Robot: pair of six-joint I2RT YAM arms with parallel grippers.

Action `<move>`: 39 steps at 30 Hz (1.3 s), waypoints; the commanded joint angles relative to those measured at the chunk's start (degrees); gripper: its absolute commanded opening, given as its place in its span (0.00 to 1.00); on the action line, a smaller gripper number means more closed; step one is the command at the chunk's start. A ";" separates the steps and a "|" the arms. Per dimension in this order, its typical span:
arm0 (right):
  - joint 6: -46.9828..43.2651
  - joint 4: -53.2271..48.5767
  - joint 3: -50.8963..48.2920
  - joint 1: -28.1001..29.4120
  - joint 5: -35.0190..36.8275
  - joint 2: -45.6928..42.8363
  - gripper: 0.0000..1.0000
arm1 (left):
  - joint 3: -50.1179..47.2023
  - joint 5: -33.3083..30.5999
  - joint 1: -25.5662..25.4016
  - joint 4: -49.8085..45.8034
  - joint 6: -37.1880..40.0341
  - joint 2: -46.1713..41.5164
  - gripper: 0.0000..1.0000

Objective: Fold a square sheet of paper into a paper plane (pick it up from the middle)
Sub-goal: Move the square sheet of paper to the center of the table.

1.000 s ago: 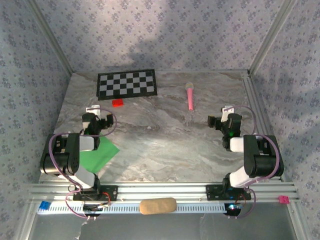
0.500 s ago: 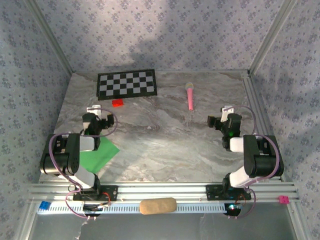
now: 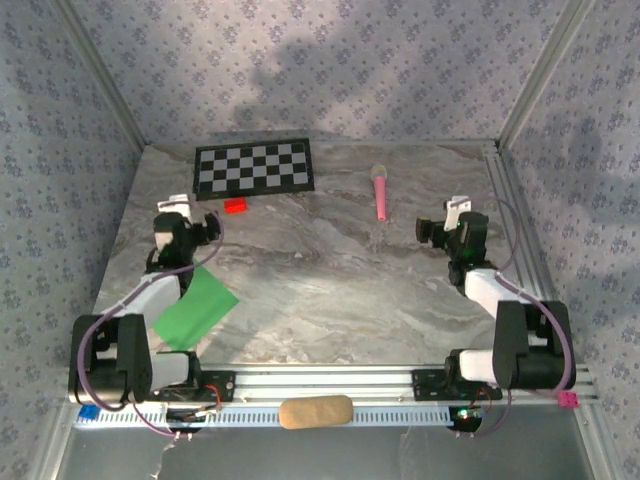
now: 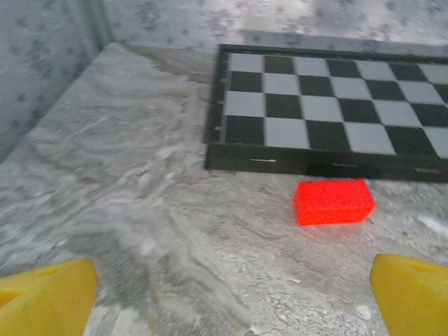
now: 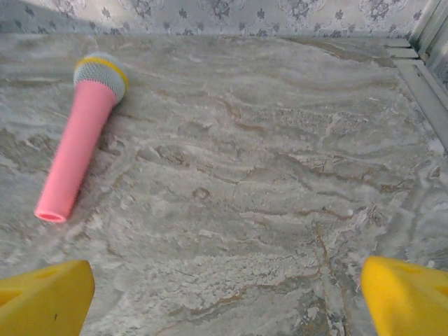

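Note:
The square sheet of paper [image 3: 197,309] is bright green and lies flat on the marble table at the near left, with no fold that I can see; it is a plain sheet, not a paper plane. The left arm's forearm crosses its left corner. My left gripper [image 3: 190,216] [image 4: 234,301] hovers beyond the sheet's far edge, pointing at the far wall, open, with nothing between its yellow fingertips [image 4: 45,297]. At the right side of the table my right gripper [image 3: 447,222] [image 5: 227,301] is open too, with bare marble between its yellow fingertips [image 5: 409,297].
A black-and-white checkerboard [image 3: 253,168] [image 4: 329,105] lies at the back left, with a small red block [image 3: 236,206] [image 4: 333,201] just in front of it. A pink microphone toy [image 3: 381,192] [image 5: 80,136] lies at the back centre-right. A tan oblong [image 3: 315,411] rests on the front rail.
Both arms have unfolded from their tucked poses. The left gripper has gone left and farther back, uncovering more of the green sheet. The right gripper has shifted slightly farther back.

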 commanded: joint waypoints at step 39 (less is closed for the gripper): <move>40.27 -31.66 12.82 28.54 -6.52 -4.10 1.00 | -0.61 14.24 4.67 -47.07 -32.33 -3.50 1.00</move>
